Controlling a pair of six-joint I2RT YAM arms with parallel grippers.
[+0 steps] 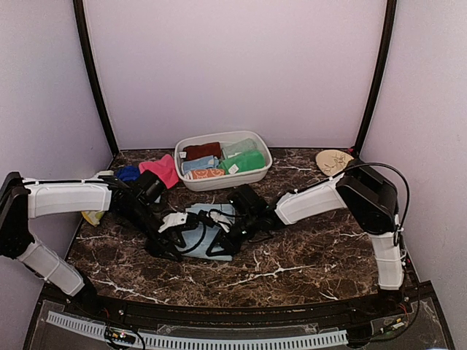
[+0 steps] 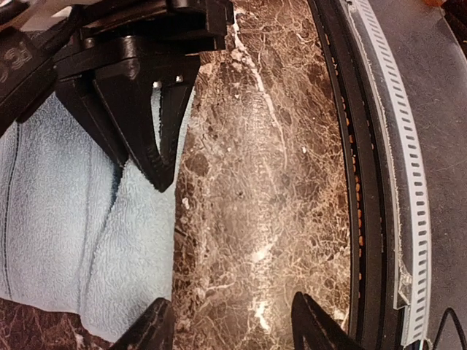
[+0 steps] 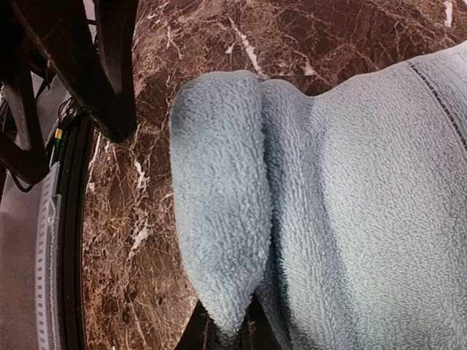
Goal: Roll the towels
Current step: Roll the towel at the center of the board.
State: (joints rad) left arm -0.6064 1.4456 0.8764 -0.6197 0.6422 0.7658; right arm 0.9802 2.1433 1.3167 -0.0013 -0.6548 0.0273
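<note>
A pale blue towel lies mid-table between both grippers. My right gripper is shut on a raised fold of this pale blue towel, which bulges up from between its fingers. My left gripper is open and holds nothing; it hovers over bare marble just beside the edge of the pale blue towel. In the top view the left gripper and right gripper sit close together at the towel's near edge. A pink towel and a royal blue towel lie at the back left.
A white oval tub at the back centre holds dark red, grey, green and other rolled towels. A tan patterned plate lies at the back right. Something yellow shows under the left arm. The table's near rim is close to the left gripper.
</note>
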